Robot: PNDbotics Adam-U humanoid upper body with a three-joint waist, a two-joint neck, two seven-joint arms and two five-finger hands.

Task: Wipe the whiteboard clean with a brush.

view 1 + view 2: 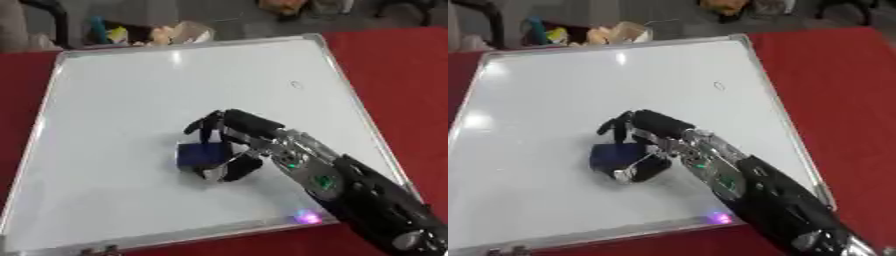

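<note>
Whiteboard (131, 100) occupies most of the left eye view, lying flat on a red table (394, 75) with its silver frame running askew across the picture. We find its surface almost wholly white; one small faint loop of a mark (297, 84) sits toward the far right corner, well apart from the hand. A bright glare spot shows near the far edge. At the middle of the board we note the brush (199, 154), a dark blue block resting on the white surface. Our right hand (241, 137) comes in from the lower right corner, its black and silver arm crossing the near right part of the frame. The fingers curl over the far side of the block and the thumb closes on its near side, so we record the hand as grasping the brush. A green light glows on the wrist and a purple glow shows at the near edge of the board. Beyond the far edge we see some coloured clutter (149, 32) that we cannot identify.

Turning to the right eye view, we confirm the same arrangement. The blue block (614, 155) lies at the board's middle, held between curled fingers (623, 122) above and thumb below. The board's frame (785, 125) runs beside the forearm. Our left hand appears in neither view.
</note>
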